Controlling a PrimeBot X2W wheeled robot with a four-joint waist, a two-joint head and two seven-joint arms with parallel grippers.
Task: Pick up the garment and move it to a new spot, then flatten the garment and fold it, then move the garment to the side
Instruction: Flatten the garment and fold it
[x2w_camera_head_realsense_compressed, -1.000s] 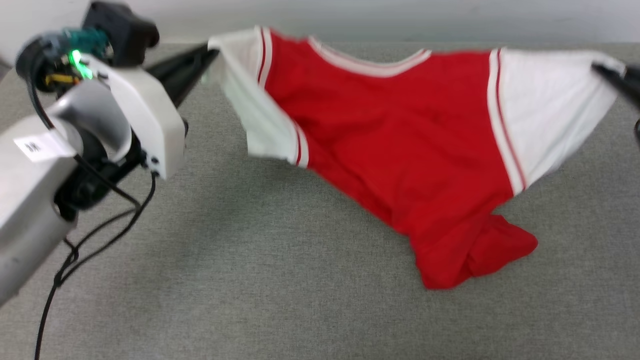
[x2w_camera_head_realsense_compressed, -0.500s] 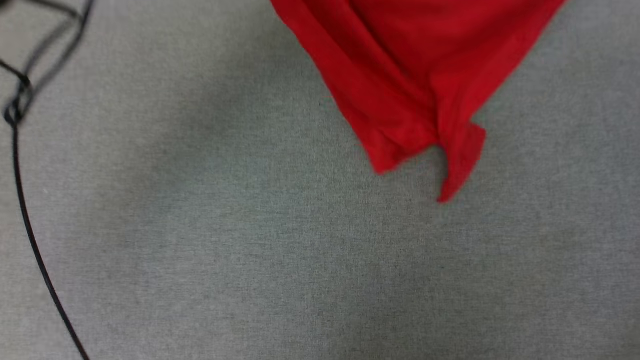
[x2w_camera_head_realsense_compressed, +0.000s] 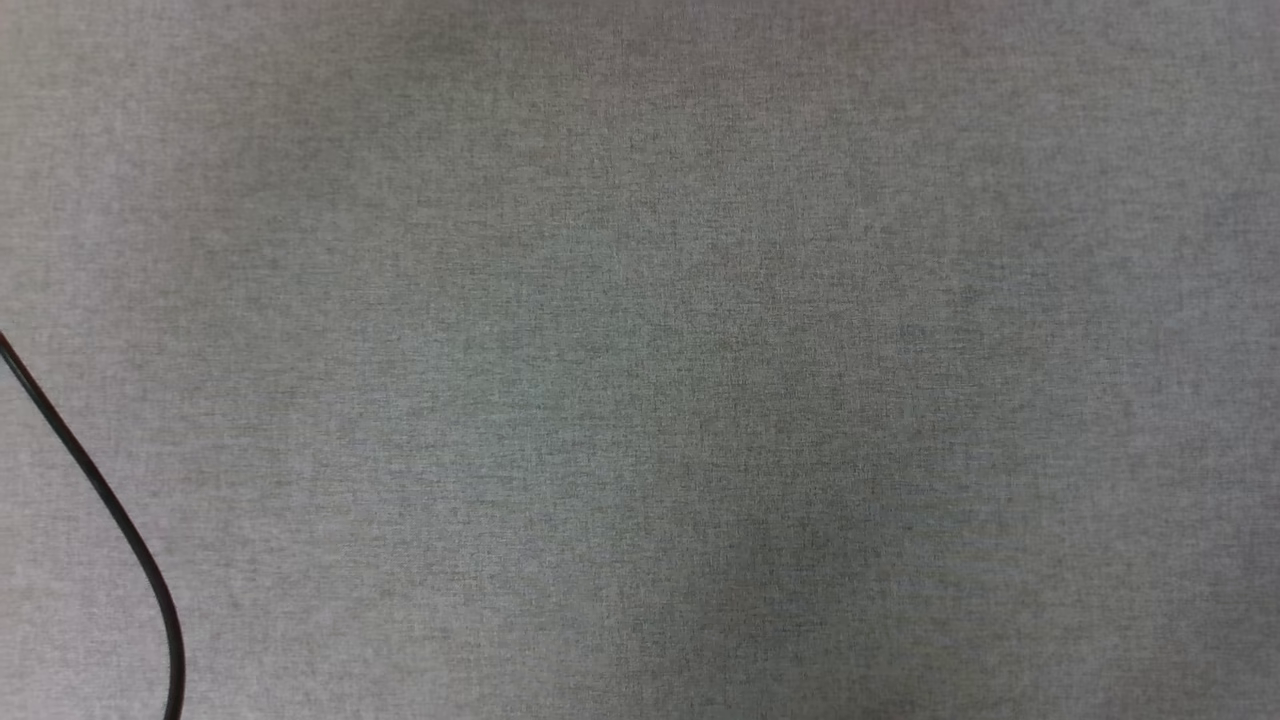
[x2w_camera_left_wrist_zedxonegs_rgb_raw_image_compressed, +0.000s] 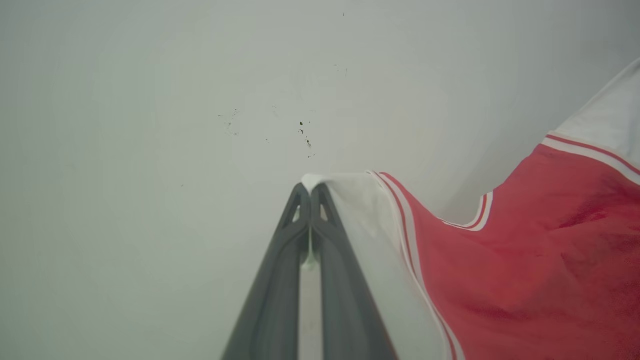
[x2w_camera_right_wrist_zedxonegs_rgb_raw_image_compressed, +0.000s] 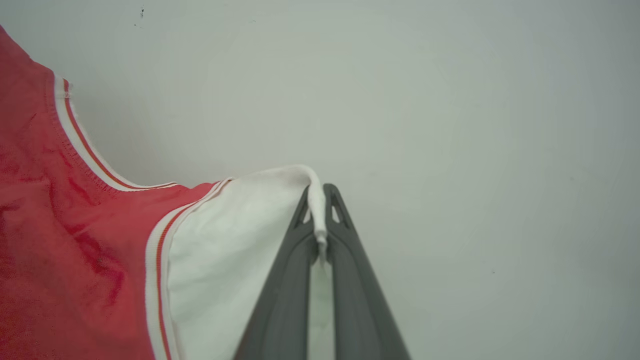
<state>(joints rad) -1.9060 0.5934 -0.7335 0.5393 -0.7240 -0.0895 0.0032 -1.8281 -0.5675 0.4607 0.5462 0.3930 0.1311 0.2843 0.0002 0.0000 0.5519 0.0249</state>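
Note:
The garment (x2w_camera_left_wrist_zedxonegs_rgb_raw_image_compressed: 540, 260) is a red jersey with white sleeves and red-and-white striped trim, hanging in the air in front of a pale wall. In the left wrist view my left gripper (x2w_camera_left_wrist_zedxonegs_rgb_raw_image_compressed: 310, 192) is shut on the edge of one white sleeve, and the red body spreads off to the right. In the right wrist view my right gripper (x2w_camera_right_wrist_zedxonegs_rgb_raw_image_compressed: 319, 192) is shut on the other white sleeve, with the garment (x2w_camera_right_wrist_zedxonegs_rgb_raw_image_compressed: 65, 240) stretching away to the left. Its chest lettering is hidden.
The head view looks down on the grey fabric-covered table (x2w_camera_head_realsense_compressed: 640, 360). A black cable (x2w_camera_head_realsense_compressed: 110, 510) curves across that view's lower left corner. A pale wall (x2w_camera_left_wrist_zedxonegs_rgb_raw_image_compressed: 200, 100) stands behind the raised garment.
The garment and both arms have left the head view through its top edge; only a red hem showed half a second ago. The black cable has slid down and left.

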